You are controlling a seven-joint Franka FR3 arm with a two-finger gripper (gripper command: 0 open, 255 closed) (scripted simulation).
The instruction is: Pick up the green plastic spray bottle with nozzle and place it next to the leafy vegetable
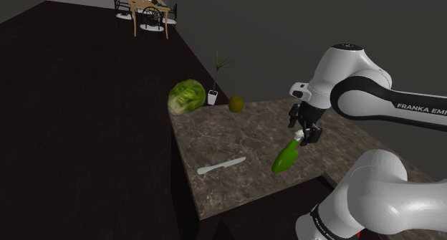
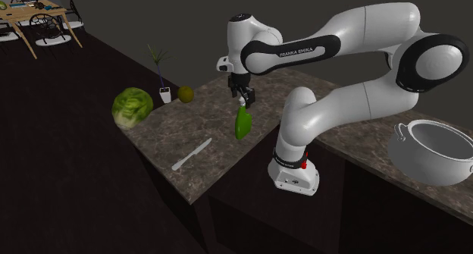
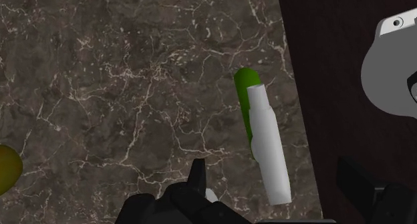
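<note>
Pick-up isn't done yet, and getting into place for the grasp is the step in hand. The end effector (image 1: 301, 136) is open at the white nozzle end of the green spray bottle (image 1: 285, 160). The bottle stands on the table beneath it. It is on the stretch of table near the edge on the stand's side, still resting on the stone.

The target is well apart from it. The leafy vegetable (image 1: 186, 97), a pale green round head, sits at the far corner on the shoulder view's left, bulging over the edge.

The next move is to close the fingers on the bottle and lift it, then sweep across the table toward that corner. After that comes a gentle descent so the bottle lands on its base, then the grip opens. There's bare stone on the near side of the head, which looks the safest spot. A white knife (image 1: 222, 165) lies flat between bottle and corner, nearer the front edge, so keep height over it.

Head count:
- One spray bottle and one leafy head.
- One knife.
- One small potted plant (image 1: 213, 94) at the far edge, just beside the head.
- One olive-brown round fruit (image 1: 236, 103) next along that edge.
- One white pot (image 2: 432, 150) on the neighbouring counter.
</note>
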